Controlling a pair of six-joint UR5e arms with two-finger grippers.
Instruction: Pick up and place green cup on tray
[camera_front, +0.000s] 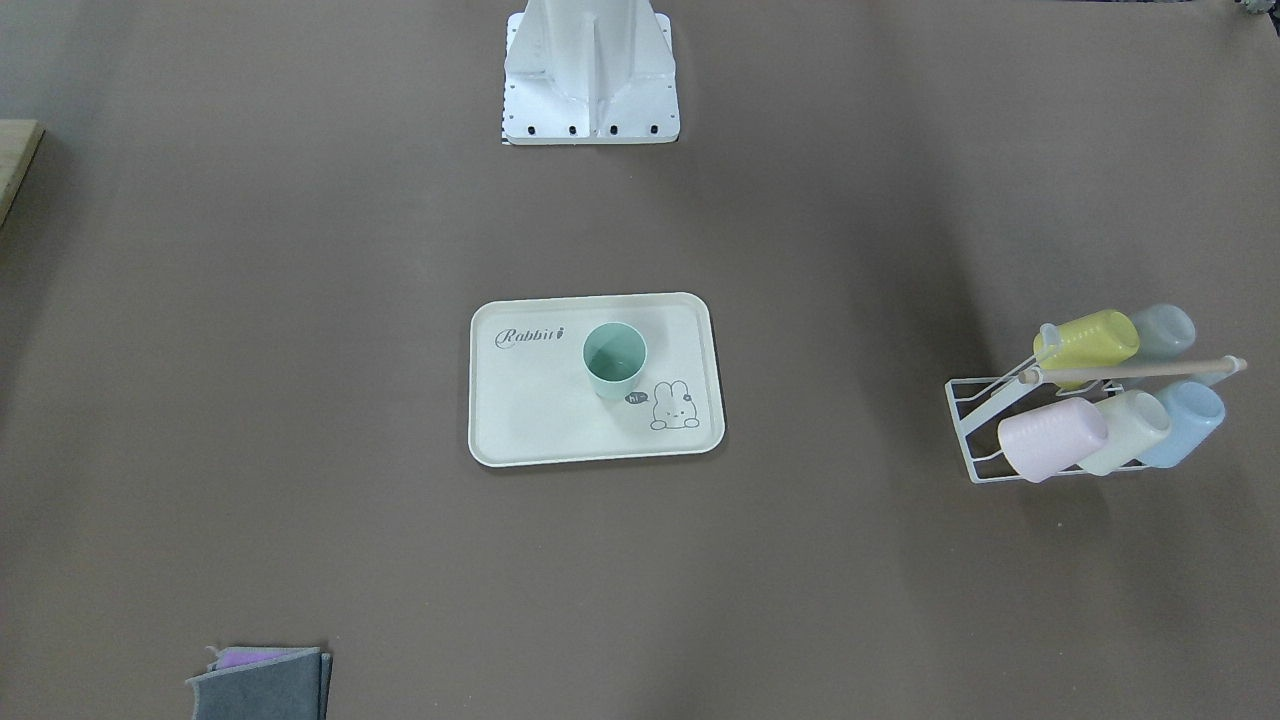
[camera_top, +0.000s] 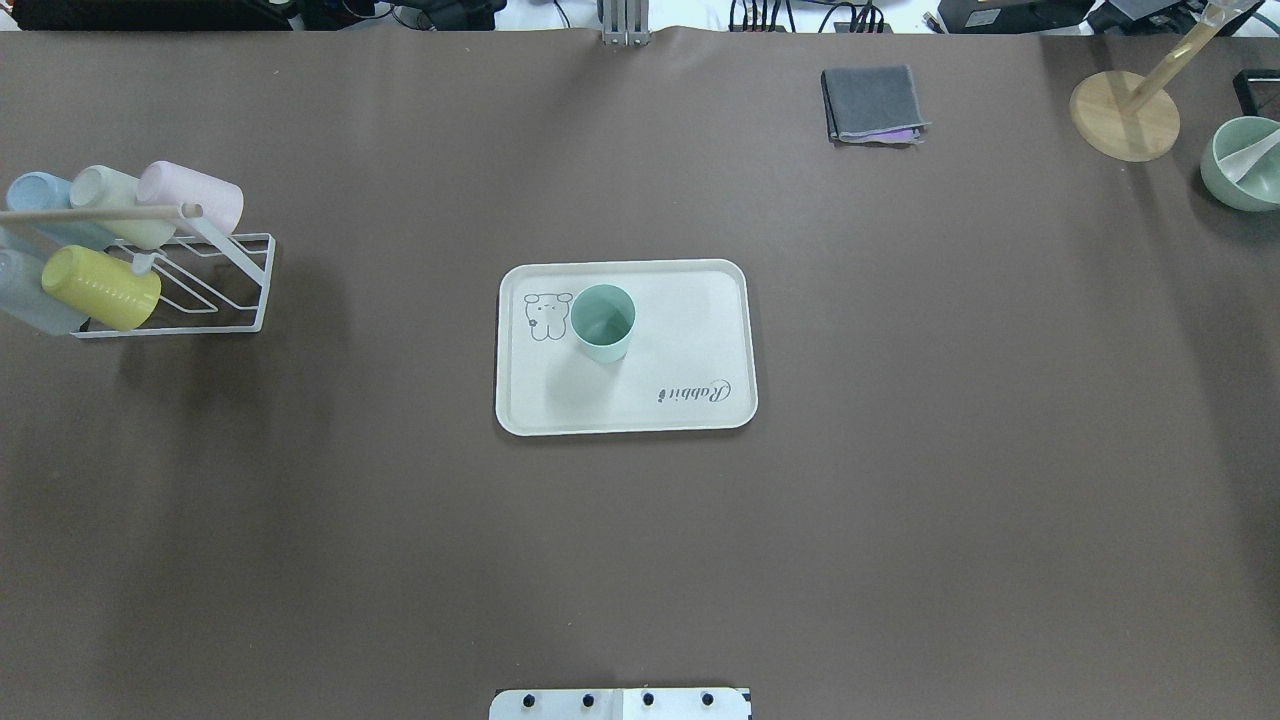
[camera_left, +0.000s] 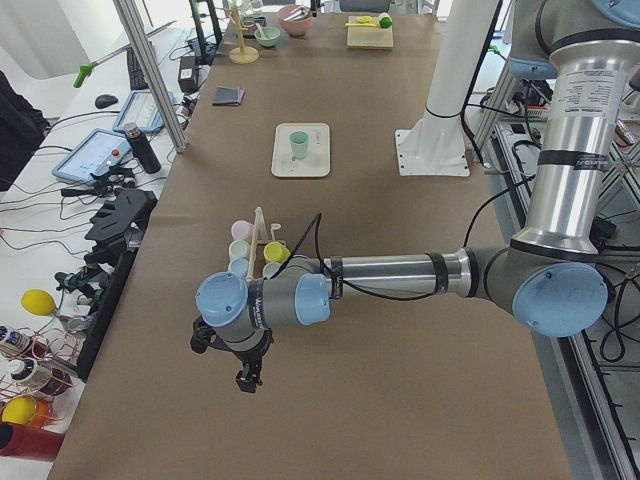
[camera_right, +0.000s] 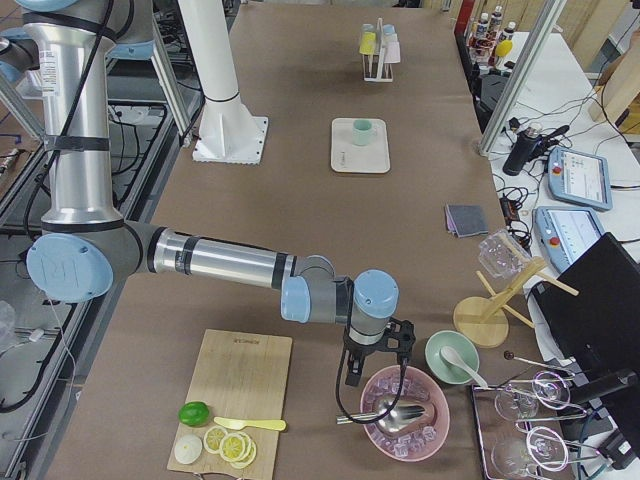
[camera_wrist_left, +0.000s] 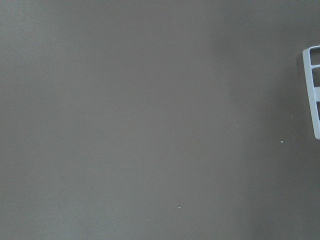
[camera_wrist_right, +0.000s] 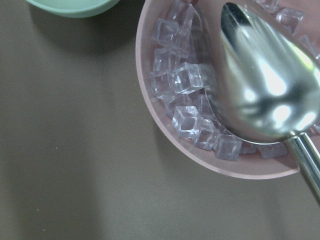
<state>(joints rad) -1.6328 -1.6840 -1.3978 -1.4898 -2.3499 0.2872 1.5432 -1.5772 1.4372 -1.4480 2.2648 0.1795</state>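
Note:
The green cup (camera_front: 614, 360) stands upright on the cream tray (camera_front: 540, 425) beside the bunny drawing, mouth up; it also shows in the overhead view (camera_top: 603, 322) on the tray (camera_top: 690, 330). No gripper is near it. My left gripper (camera_left: 245, 375) hangs over bare table at the near end, past the cup rack; it is open. My right gripper (camera_right: 372, 365) hangs at the opposite end, over the edge of a pink bowl of ice (camera_right: 405, 412); it is open too. Neither wrist view shows fingers.
A white wire rack (camera_top: 235, 285) with several pastel cups lies on the robot's left. A folded grey cloth (camera_top: 872, 103), a wooden stand (camera_top: 1125, 115) and a green bowl (camera_top: 1245, 162) lie far right. A cutting board (camera_right: 235, 395) with lemon slices is near the ice bowl.

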